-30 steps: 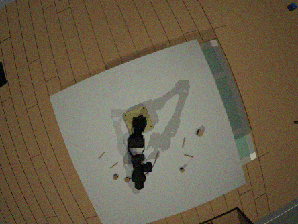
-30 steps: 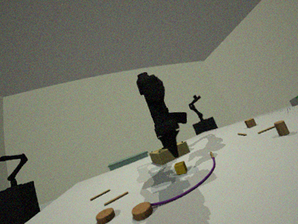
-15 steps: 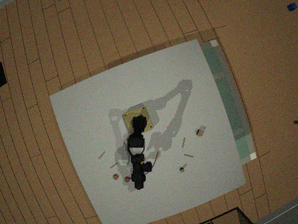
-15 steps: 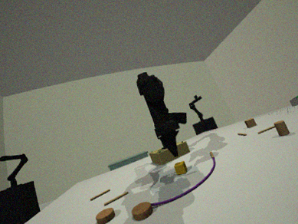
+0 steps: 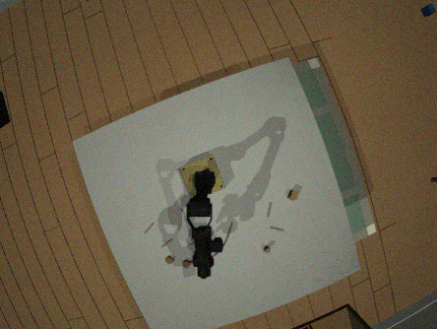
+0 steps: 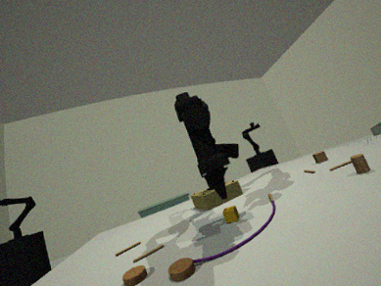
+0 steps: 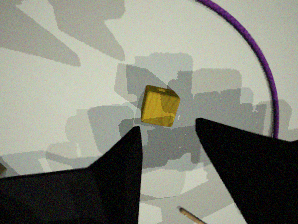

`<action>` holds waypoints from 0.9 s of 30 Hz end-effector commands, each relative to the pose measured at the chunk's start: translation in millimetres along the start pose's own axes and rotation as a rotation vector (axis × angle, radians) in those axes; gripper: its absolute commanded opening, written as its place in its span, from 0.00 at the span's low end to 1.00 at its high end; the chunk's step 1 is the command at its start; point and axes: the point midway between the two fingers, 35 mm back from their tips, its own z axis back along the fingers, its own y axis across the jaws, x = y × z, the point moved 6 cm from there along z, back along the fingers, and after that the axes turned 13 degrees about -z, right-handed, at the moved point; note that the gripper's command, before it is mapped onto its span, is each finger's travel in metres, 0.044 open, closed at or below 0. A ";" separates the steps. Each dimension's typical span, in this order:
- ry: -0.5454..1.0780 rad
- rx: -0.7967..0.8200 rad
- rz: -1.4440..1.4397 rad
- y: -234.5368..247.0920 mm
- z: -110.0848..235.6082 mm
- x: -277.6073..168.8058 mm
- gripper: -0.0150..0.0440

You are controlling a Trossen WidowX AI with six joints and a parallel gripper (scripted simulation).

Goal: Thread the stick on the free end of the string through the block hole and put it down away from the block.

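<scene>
My gripper (image 7: 167, 128) (image 6: 221, 193) hangs just above the table with its fingers partly apart and nothing between them. A small yellow block (image 7: 160, 106) (image 6: 231, 215) lies on the table just beyond the fingertips, apart from them. The purple string (image 7: 260, 55) (image 6: 248, 238) curves from a round wooden button (image 6: 181, 269) (image 5: 186, 264) to the thin stick (image 6: 271, 197) (image 5: 229, 229) at its free end. In the wrist view the string runs behind the right finger. In the top view the arm hides the yellow block and the gripper.
A second round button (image 6: 134, 275) (image 5: 169, 259) lies beside the first. Loose sticks (image 6: 128, 249) (image 6: 148, 253) (image 5: 269, 209) (image 5: 277, 229) lie about. A brown block (image 6: 320, 157) (image 5: 294, 192) and a short cylinder (image 6: 360, 163) (image 5: 267, 247) stand far right. The arm's base plate (image 5: 187, 172) is behind.
</scene>
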 end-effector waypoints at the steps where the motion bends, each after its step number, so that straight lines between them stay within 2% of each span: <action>1: 0.000 0.000 0.000 0.0 0.0 0.0 0.44; 5: 0.000 0.000 0.000 0.0 0.0 0.0 0.26; 25: 0.000 0.000 0.000 0.0 0.0 0.0 0.25; 27: 0.000 0.000 0.000 0.0 0.0 0.0 0.34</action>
